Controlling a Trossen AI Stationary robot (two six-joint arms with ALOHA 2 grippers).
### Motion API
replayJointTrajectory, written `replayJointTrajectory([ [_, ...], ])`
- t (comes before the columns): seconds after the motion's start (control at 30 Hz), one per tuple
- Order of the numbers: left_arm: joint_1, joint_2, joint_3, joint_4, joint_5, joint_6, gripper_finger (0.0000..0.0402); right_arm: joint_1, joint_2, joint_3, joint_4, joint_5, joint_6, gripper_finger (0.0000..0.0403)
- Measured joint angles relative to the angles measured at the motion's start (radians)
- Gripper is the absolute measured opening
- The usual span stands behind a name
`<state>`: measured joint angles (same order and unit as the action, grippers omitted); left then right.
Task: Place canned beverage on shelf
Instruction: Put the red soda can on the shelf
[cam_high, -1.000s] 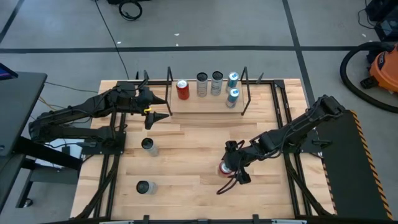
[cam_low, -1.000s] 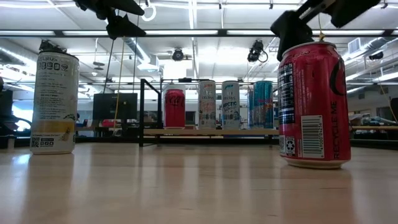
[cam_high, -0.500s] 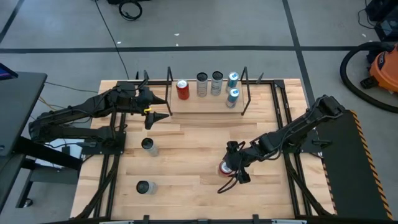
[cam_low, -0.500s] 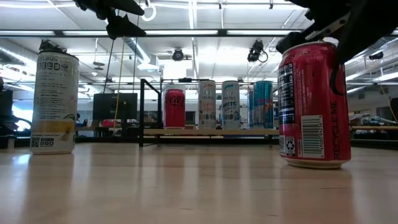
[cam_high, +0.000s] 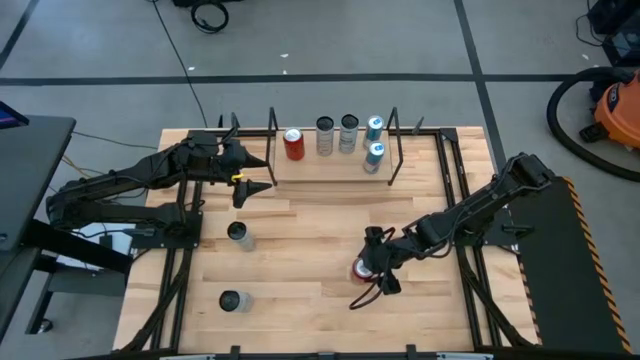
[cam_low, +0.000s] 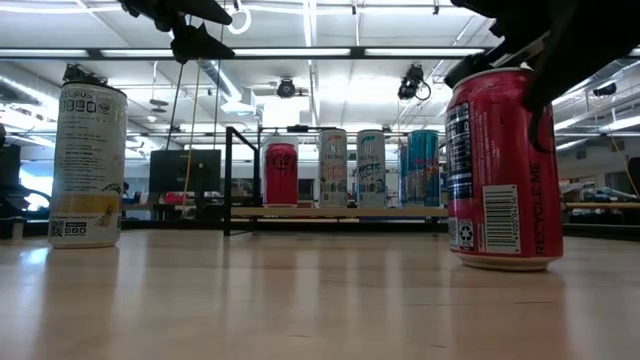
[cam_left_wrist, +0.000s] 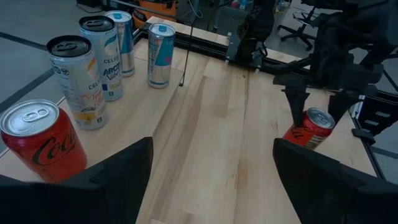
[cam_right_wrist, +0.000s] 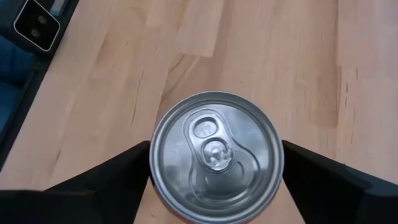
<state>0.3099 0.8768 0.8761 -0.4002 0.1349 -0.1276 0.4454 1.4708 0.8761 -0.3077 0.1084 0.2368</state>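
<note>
A red can (cam_high: 361, 270) stands upright on its base on the table at the near right; the right wrist view shows its silver top (cam_right_wrist: 216, 155). My right gripper (cam_high: 366, 274) is down over its top, closing on it. The shelf (cam_high: 330, 162) runs along the far edge and carries another red can (cam_high: 293, 144), two pale slim cans and two blue ones. My left gripper (cam_high: 254, 178) hangs open above the table, off the shelf's left end, with nothing between its fingers (cam_left_wrist: 115, 171). My right gripper is closing on the red can's upper wall, just under the rim (cam_right_wrist: 154, 163), with its two fingers, one on each side. The fingers (cam_low: 550, 75) slant down from above and from the table's right. The can stands upright with its base on the table (cam_low: 505, 262).
Two more cans stand on the table's left half, one mid-left (cam_high: 237, 234) and one near the front (cam_high: 231, 300); the nearer shows tall and white in the low view (cam_low: 88, 165). Black upright rod frames (cam_high: 394, 150) close the shelf's ends. Bare wood lies between the red can and the shelf.
My right gripper has sunk over the top of the red can near the front, just right of the middle, and its fingers are drawing in on the can's sides. The can stays upright in the same spot.
</note>
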Motion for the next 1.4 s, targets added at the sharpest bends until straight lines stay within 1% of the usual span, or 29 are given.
replayJointTrajectory([
  [0.17, 0.000, 0.000, 0.000, 0.000, 0.000, 0.000, 0.0332, -0.001, 0.000, 0.001, 0.001, 0.000, 0.031, 0.0305],
  [0.27, 0.000, 0.000, 0.000, 0.000, 0.000, 0.000, 0.0332, -0.003, 0.000, 0.001, 0.008, 0.012, 0.060, 0.0305],
  [0.4, 0.000, 0.000, 0.000, 0.000, 0.000, 0.000, 0.0332, -0.007, 0.001, 0.004, 0.027, 0.054, 0.086, 0.0305],
  [0.57, 0.000, 0.000, 0.000, 0.000, 0.000, 0.000, 0.0332, -0.046, 0.001, 0.068, 0.015, 0.076, 0.087, 0.0305],
  [0.73, 0.000, 0.000, 0.000, 0.000, 0.000, 0.000, 0.0332, -0.135, 0.001, 0.146, -0.027, 0.083, 0.086, 0.0305],
  [0.9, 0.001, 0.000, 0.000, 0.000, -0.003, 0.000, 0.0332, -0.255, 0.001, 0.209, -0.041, 0.082, 0.080, 0.0305],
  [1.07, 0.001, 0.000, 0.000, 0.000, -0.073, 0.000, 0.0332, -0.383, 0.001, 0.268, -0.040, 0.083, 0.071, 0.0305],
  [1.13, 0.001, 0.000, 0.000, 0.000, -0.081, 0.000, 0.0332, -0.428, 0.001, 0.290, -0.045, 0.087, 0.049, 0.0305],
  [1.4, 0.001, 0.000, 0.000, 0.000, -0.081, 0.006, 0.0332, -0.557, 0.001, 0.363, -0.024, 0.115, -0.016, 0.0305],
])
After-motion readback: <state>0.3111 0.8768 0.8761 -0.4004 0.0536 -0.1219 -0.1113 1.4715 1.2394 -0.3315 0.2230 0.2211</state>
